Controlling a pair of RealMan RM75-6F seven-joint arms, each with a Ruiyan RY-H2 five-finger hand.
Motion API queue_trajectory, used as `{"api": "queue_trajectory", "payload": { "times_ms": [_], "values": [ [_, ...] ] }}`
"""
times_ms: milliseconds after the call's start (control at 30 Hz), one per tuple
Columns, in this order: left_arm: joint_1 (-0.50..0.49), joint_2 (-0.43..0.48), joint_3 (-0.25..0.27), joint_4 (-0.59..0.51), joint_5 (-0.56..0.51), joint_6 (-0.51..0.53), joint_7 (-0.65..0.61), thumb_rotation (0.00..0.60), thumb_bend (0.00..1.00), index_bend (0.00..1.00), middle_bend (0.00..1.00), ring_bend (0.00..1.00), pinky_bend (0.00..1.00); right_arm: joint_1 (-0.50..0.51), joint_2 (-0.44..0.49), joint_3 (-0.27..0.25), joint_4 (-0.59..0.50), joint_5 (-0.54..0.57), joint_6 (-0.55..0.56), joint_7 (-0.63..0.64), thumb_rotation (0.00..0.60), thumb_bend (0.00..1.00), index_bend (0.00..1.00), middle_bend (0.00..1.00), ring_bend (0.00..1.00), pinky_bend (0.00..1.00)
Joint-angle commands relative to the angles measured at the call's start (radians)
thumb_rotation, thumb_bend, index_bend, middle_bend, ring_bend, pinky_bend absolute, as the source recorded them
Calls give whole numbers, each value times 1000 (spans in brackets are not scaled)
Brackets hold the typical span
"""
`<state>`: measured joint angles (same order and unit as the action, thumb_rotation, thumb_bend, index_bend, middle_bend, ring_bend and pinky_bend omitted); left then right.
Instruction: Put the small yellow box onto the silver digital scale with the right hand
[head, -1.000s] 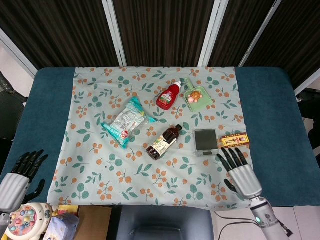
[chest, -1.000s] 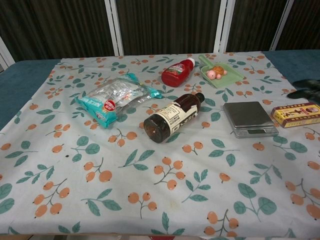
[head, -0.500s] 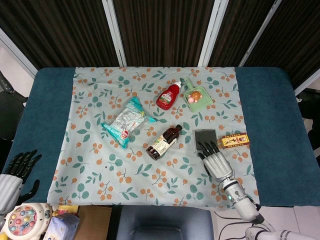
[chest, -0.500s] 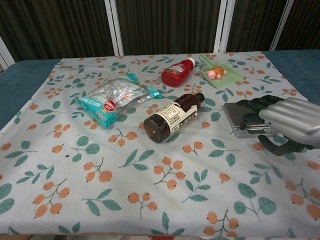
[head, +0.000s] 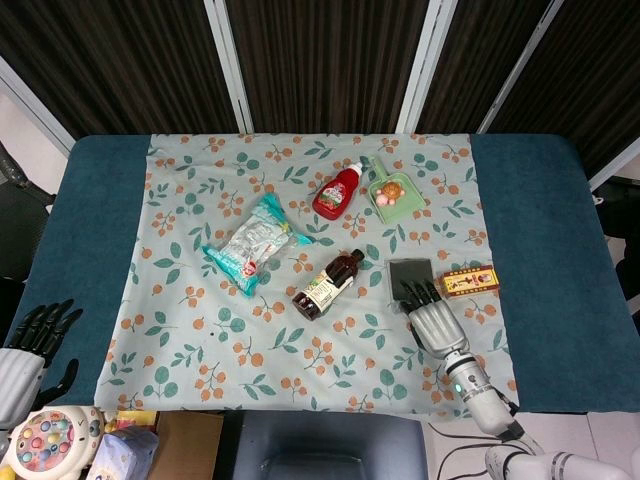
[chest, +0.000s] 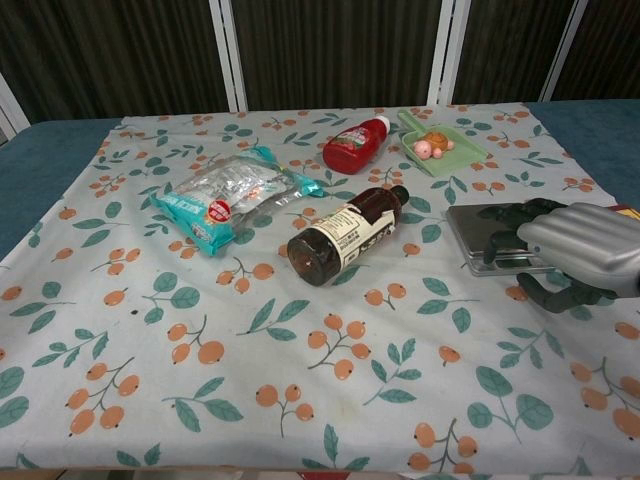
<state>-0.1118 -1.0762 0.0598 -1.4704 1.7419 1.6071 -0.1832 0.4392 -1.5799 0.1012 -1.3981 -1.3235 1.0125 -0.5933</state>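
Observation:
The small yellow box (head: 470, 280) lies flat on the cloth just right of the silver digital scale (head: 406, 274). In the chest view only a sliver of the box (chest: 629, 211) shows behind my right hand (chest: 572, 250). My right hand (head: 432, 318) rests at the scale's (chest: 476, 232) near edge, fingers spread over it and holding nothing, to the left of the box. At the table's near left corner my left hand (head: 24, 347) hangs empty with its fingers apart.
A dark brown bottle (head: 327, 284) lies left of the scale. Further back are a red ketchup bottle (head: 337, 192), a green tray (head: 402, 206) with a toy turtle, and a snack bag (head: 254, 243). A colourful toy (head: 48, 443) sits below the left hand.
My right hand swung left from beneath the yellow box to the scale's near edge, then edged slightly back right. My left hand stayed at the corner.

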Motion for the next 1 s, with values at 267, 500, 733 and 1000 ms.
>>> {"api": "queue_trajectory", "payload": {
  "times_ms": [267,500,733,1000],
  "values": [
    [0,-1,0,0,-1,-4,6,600,507,0,0,0,86,18,-6,-10,-1,11,7,3,600,728,409,0,0,0],
    [2,-2,1,-1,2,-1,9,600,507,0,0,0,86,26,-8,-16,-6,34,7,-11,600,727,402,0,0,0],
    [2,-1,0,-2,3,-1,8,600,507,0,0,0,86,33,-10,-24,-7,56,7,-28,600,727,391,0,0,0],
    [3,0,0,-2,4,1,6,600,507,0,0,0,86,39,-15,-34,-1,76,7,-37,600,728,385,0,0,0]
  ]
}}
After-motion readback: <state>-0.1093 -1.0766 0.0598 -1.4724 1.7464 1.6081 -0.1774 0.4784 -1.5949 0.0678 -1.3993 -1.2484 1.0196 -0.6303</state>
